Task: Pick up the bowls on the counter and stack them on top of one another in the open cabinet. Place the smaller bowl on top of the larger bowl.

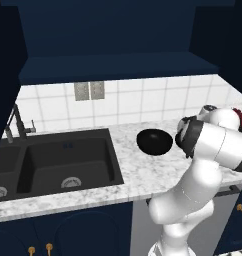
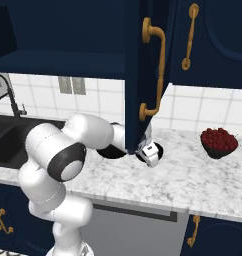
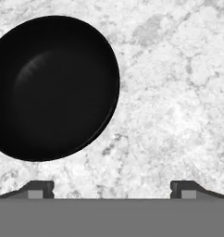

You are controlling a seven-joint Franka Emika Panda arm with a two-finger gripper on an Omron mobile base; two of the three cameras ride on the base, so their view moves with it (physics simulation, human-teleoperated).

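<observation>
The larger bowl point(image 1: 154, 141), glossy plain black, stands upright on the speckled counter point(image 1: 138, 175) to the right of the sink. In the hand view the larger bowl point(image 3: 53, 88) lies up and to the left of my gripper point(image 3: 111, 192), outside the gap between the fingertips point(image 3: 40, 189). My gripper point(image 2: 153, 161) hangs open and empty just above the counter point(image 2: 193, 175), partly behind the cabinet door. The open cabinet point(image 1: 118, 67) spans the wall above, its navy floor board bare. The smaller bowl is partly hidden.
A black double sink point(image 1: 63, 160) with a tap point(image 1: 15, 122) fills the counter's left. A dark bowl of red fruit point(image 2: 219, 142) stands at the right. The open cabinet door point(image 2: 143, 75) with gold handles hangs above my hand.
</observation>
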